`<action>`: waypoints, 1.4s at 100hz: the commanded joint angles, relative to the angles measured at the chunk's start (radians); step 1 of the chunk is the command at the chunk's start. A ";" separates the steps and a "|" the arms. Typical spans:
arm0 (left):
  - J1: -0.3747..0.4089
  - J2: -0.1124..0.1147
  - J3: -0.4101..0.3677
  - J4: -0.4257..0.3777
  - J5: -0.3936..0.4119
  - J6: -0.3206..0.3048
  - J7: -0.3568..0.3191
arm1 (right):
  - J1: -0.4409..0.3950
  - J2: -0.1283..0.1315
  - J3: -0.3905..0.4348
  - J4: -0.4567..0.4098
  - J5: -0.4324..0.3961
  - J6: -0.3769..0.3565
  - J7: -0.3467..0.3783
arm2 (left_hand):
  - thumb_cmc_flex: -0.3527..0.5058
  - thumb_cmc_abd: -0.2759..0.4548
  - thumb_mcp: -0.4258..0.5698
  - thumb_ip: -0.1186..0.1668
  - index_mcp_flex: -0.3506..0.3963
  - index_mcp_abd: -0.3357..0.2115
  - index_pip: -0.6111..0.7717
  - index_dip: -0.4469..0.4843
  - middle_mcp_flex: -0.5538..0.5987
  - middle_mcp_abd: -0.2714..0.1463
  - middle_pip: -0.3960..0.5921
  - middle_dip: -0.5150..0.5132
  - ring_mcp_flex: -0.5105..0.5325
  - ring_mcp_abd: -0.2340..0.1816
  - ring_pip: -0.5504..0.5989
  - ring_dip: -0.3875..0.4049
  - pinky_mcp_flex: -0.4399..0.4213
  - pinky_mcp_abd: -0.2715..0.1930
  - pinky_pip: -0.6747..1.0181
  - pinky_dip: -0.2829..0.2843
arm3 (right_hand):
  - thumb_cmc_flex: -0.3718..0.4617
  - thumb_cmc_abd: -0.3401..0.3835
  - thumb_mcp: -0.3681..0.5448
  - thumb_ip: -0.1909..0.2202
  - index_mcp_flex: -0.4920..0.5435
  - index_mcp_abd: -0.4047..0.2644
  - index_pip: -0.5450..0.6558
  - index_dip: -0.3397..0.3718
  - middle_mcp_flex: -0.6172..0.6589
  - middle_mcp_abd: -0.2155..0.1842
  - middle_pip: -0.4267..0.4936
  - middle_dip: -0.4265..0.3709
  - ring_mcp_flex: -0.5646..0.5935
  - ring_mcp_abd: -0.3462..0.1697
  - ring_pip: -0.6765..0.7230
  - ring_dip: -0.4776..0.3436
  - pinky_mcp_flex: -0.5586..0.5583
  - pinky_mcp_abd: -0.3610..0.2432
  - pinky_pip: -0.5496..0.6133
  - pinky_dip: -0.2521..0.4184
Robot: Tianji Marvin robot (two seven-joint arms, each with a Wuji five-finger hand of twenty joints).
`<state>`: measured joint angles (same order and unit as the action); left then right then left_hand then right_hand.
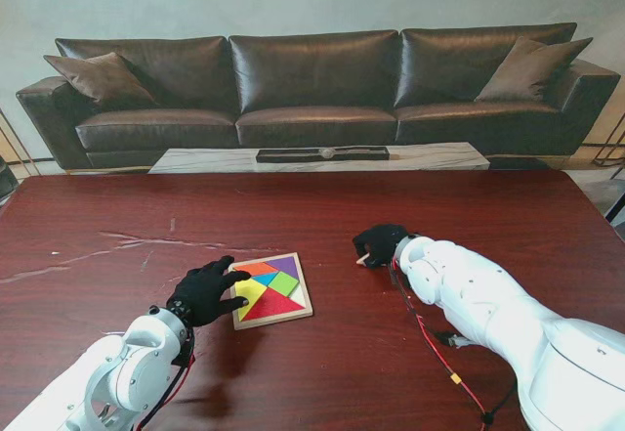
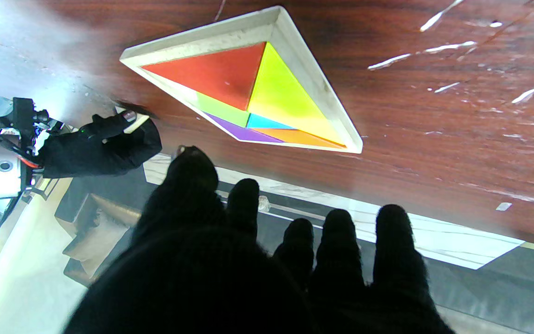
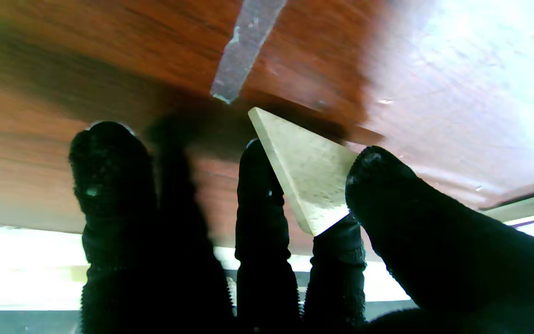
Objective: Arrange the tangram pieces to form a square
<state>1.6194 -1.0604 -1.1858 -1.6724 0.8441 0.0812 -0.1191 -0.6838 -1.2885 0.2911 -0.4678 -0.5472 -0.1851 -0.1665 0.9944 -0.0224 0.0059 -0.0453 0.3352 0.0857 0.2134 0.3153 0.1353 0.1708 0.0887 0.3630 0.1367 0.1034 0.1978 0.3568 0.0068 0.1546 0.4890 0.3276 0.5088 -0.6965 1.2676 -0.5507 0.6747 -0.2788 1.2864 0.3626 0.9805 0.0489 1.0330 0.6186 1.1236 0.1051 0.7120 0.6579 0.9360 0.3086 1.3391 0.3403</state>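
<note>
**Dark red table, tray mostly filled, one piece in right hand**

Dark red wooden table with pale scratches on the left side. Light wooden tray sits near me, a bit left of centre, rotated slightly. Inside the tray: red triangle, yellow triangle, green square, blue triangle, orange parallelogram, purple piece. Pieces lie flat and packed edge to edge. A pale strip of tray floor shows along the right edge, seen in the left wrist view beside the green piece.

Left hand, black glove, hovers at the tray's left edge, fingers spread apart and holding nothing; fingertips reach over the tray's left rim in the stand view. Cannot tell whether they touch it.

Right hand, black glove, is well to the right of the tray, low over the table. It pinches a pale triangular piece between thumb and fingers; bare wood face toward the wrist camera, one corner pointing at the table. In the stand view only a small pale tip shows at the hand's left side. The colour of the piece's other face is not visible.

Background: brown leather sofa and a low marble coffee table behind the work table.
</note>
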 commanded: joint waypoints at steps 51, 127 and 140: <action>0.011 -0.003 -0.006 -0.009 0.007 0.002 0.008 | -0.066 0.060 0.077 -0.166 -0.053 0.030 0.066 | 0.041 0.024 -0.009 0.037 -0.011 -0.008 -0.008 0.004 0.004 -0.021 0.019 -0.004 0.011 -0.013 -0.001 0.004 0.000 0.001 -0.004 -0.002 | 0.089 0.044 0.107 0.038 0.037 -0.071 0.085 0.005 0.033 0.004 0.001 0.035 0.184 -0.240 0.141 0.022 0.004 -0.016 0.021 0.013; 0.027 -0.004 -0.021 -0.025 0.014 0.003 0.015 | -0.101 0.123 0.187 -0.508 -0.150 0.022 0.168 | 0.035 0.029 -0.010 0.037 -0.003 -0.009 -0.002 0.005 0.004 -0.023 0.020 -0.004 0.011 -0.017 -0.003 0.003 -0.003 0.003 -0.005 -0.004 | 0.080 0.067 0.079 0.047 0.027 -0.093 0.074 0.018 0.022 0.000 0.004 0.037 0.177 -0.250 0.147 0.025 0.002 -0.033 0.019 0.027; 0.038 -0.004 -0.030 -0.033 0.019 0.005 0.018 | -0.093 0.112 0.168 -0.525 -0.124 0.001 0.185 | 0.031 0.032 -0.012 0.036 -0.002 -0.011 -0.002 0.005 0.004 -0.023 0.020 -0.004 0.012 -0.016 -0.003 0.003 -0.004 0.003 -0.006 -0.004 | 0.098 0.074 0.056 0.064 0.024 -0.098 0.067 0.027 0.002 0.007 0.006 0.036 0.153 -0.237 0.146 0.024 -0.026 -0.027 0.005 0.028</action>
<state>1.6474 -1.0631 -1.2131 -1.6953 0.8615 0.0832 -0.1035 -0.7809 -1.1598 0.4729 -0.9733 -0.6783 -0.1677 0.0063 0.9948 -0.0224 0.0059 -0.0453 0.3351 0.0854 0.2134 0.3153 0.1354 0.1708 0.0976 0.3630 0.1367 0.1034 0.1978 0.3567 0.0052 0.1548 0.4892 0.3276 0.5088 -0.6957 1.2757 -0.5504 0.6637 -0.2566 1.3110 0.3632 0.9952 0.0017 1.0415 0.6506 1.2381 -0.0199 0.8283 0.6676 0.9231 0.2843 1.3387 0.3421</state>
